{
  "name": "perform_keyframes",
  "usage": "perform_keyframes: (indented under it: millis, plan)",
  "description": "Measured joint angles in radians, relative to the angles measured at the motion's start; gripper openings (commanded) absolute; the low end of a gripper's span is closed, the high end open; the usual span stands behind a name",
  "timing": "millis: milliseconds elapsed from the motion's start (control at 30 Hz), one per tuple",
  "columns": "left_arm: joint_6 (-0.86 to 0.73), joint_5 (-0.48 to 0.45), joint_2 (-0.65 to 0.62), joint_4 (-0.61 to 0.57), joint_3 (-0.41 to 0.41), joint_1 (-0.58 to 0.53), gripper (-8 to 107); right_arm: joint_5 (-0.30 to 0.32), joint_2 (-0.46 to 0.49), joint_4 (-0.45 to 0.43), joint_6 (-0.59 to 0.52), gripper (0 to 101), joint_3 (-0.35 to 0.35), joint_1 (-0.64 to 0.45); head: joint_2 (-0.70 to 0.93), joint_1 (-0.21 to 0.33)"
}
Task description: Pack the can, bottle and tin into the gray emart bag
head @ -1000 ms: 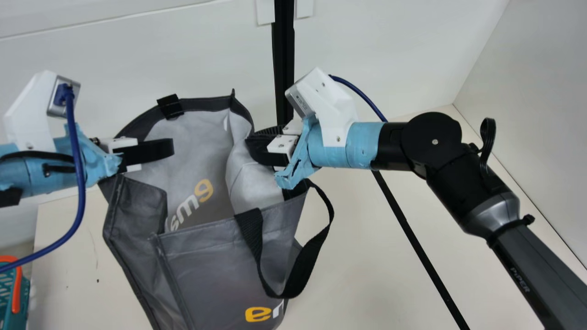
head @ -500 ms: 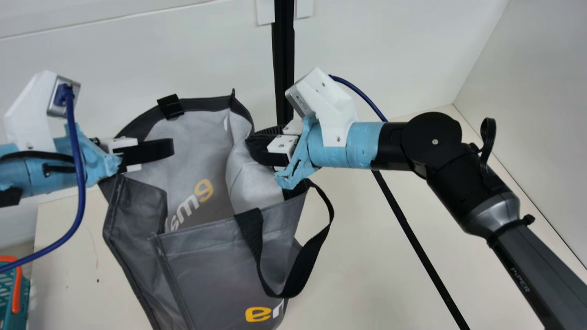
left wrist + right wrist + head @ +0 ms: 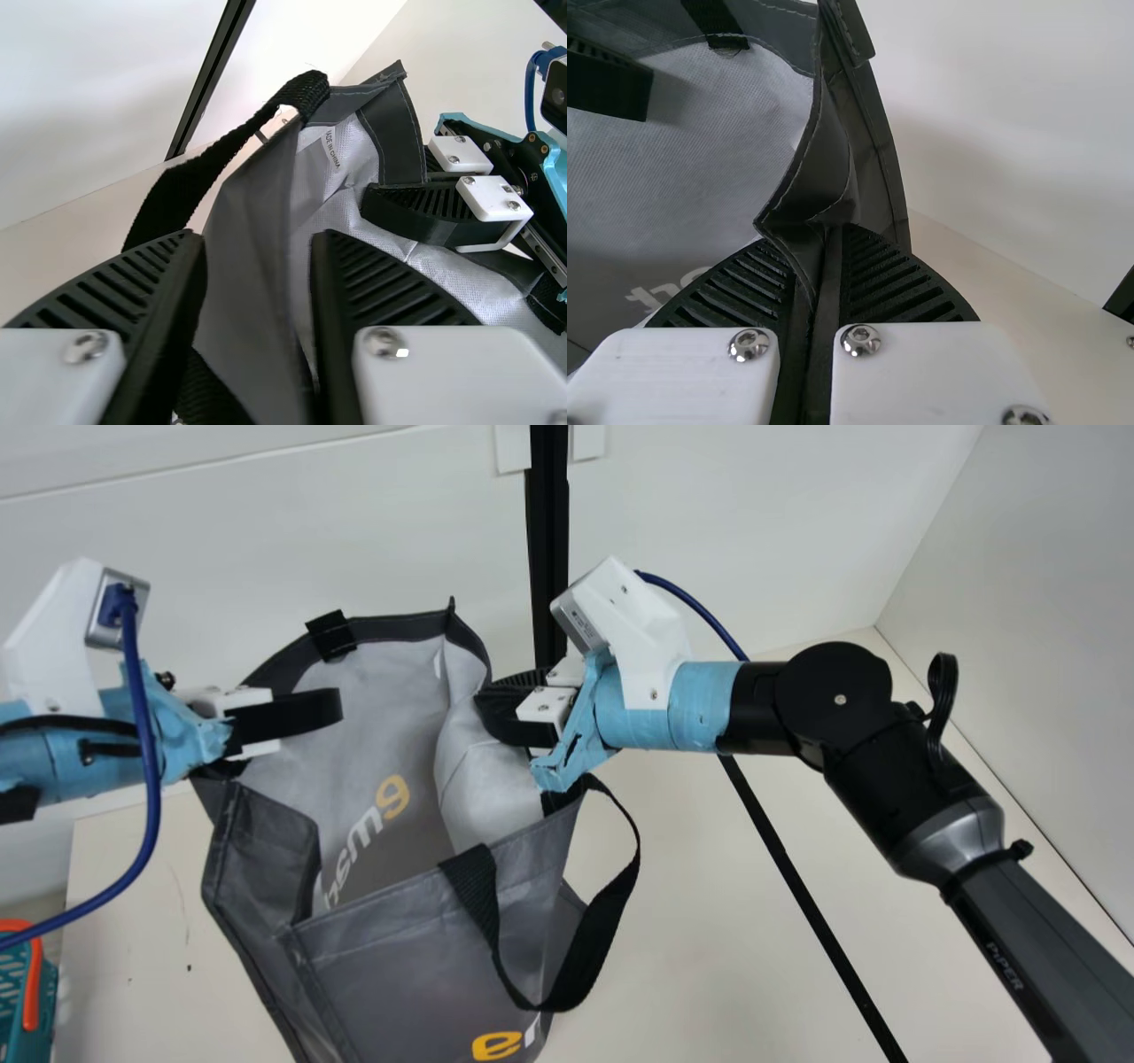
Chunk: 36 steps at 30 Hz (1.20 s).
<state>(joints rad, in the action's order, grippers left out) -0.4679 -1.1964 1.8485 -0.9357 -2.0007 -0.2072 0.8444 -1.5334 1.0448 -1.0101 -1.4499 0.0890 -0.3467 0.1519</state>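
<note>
The gray emart bag (image 3: 425, 948) stands on the table with its mouth gaping and a black handle hanging over its front. At the bag's left rim is my left gripper (image 3: 330, 707), one finger inside the mouth. In the left wrist view its fingers stand apart, my left gripper (image 3: 259, 237) having the bag's side wall (image 3: 252, 204) between them. My right gripper (image 3: 485, 698) is at the opposite rim. In the right wrist view, my right gripper (image 3: 833, 232) is closed on the bag's folded edge (image 3: 819, 190). Printed lettering shows on the inner wall; the bag's bottom is hidden.
A teal basket (image 3: 25, 1001) with an orange rim sits at the lower left. Behind the bag a black post (image 3: 547, 558) rises against the white wall, and a black strip (image 3: 811, 903) crosses the table (image 3: 700, 957) on the right.
My left gripper has shifted slightly and tilted a little. The bag's front wall and handle have sagged slightly down and left, widening the mouth. My right arm has kept still.
</note>
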Motion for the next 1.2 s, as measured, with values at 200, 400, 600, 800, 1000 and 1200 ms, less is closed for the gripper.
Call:
perform_keyframes:
  millis: [200,400,600,800,1000,1200]
  plan:
    - [0.000,0.000,0.000,0.000,0.000,0.000,90,0.000,0.000,-0.002,0.000,0,0.000,0.000,0.000,0.000]
    - [0.000,0.000,0.000,0.000,0.000,0.000,90,0.000,0.000,-0.002,0.000,0,0.000,0.000,-0.002,0.000]
    - [0.000,0.000,0.000,0.000,0.000,0.000,90,0.000,0.000,-0.004,0.000,0,0.000,0.000,-0.002,0.000]
    - [-0.023,0.018,-0.055,-0.012,0.062,0.000,90,0.000,0.000,-0.004,0.000,0,0.000,0.000,-0.002,0.000]
    - [-0.058,0.031,-0.099,-0.050,0.086,0.020,90,0.000,0.000,-0.004,0.000,0,0.000,0.000,0.000,0.000]
    - [-0.083,0.034,-0.137,-0.092,0.086,0.037,90,0.000,0.000,-0.004,0.000,0,0.000,0.000,-0.002,0.000]
